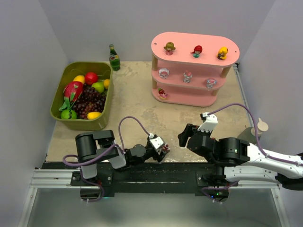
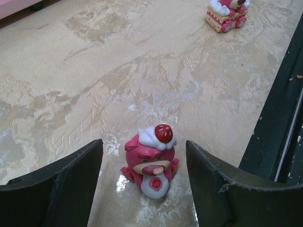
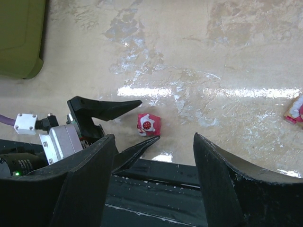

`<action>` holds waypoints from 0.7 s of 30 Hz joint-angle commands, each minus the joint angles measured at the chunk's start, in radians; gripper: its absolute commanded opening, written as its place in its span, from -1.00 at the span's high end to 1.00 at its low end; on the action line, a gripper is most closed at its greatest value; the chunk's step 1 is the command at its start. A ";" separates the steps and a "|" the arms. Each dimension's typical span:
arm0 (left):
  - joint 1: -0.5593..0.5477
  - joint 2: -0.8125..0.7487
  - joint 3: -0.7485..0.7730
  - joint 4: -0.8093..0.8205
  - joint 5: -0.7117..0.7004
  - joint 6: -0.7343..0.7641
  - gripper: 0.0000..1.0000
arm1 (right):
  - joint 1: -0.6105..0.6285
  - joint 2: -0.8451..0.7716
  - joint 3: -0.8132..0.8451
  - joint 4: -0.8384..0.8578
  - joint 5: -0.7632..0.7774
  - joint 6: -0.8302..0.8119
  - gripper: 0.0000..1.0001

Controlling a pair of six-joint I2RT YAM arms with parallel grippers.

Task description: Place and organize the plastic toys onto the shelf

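Between the black fingers [image 2: 71, 179] of my left gripper [image 2: 143, 151] stands a pink bear figurine [image 2: 150, 163], upright, with a white cap and a red blob on its head. My fingers are spread to either side of it, bare tabletop showing on both flanks, no contact! It sits well in front of the shelf [image 1: 208, 43], down by the black rail [image 1: 142, 171] at the table's near edge. A second toy [image 2: 226, 15], pink on a little cake-coloured cart, stands on the table [image 1: 132, 101] too, also well in front of the shelf. My right gripper [image 3: 154, 139] hovers high in front of the shelf, fingers wide apart, holding nothing. What a surface: beige, mottled like stone, scuffed and glossy, with a bright band of glare across it. Up on the shelf, three figurines [image 1: 197, 50] line the top board, three more the middle, one the bottom. Left of the shelf sits an olive bin [image 1: 57, 101] heaped with toy fruit [image 1: 90, 97], and a green bottle [image 1: 114, 57] stands between bin and shelf, at the back. Pale grey-lilac walls [image 1: 94, 23] close in on three sides.
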 commanded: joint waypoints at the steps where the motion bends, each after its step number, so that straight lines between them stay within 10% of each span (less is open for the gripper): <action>1: -0.001 0.004 0.022 0.181 -0.039 0.010 -0.48 | 0.000 -0.003 -0.008 -0.008 0.048 0.027 -0.41; 21: 0.009 0.035 0.058 0.154 -0.054 -0.016 0.00 | 0.000 -0.029 -0.014 -0.038 0.057 0.052 -0.39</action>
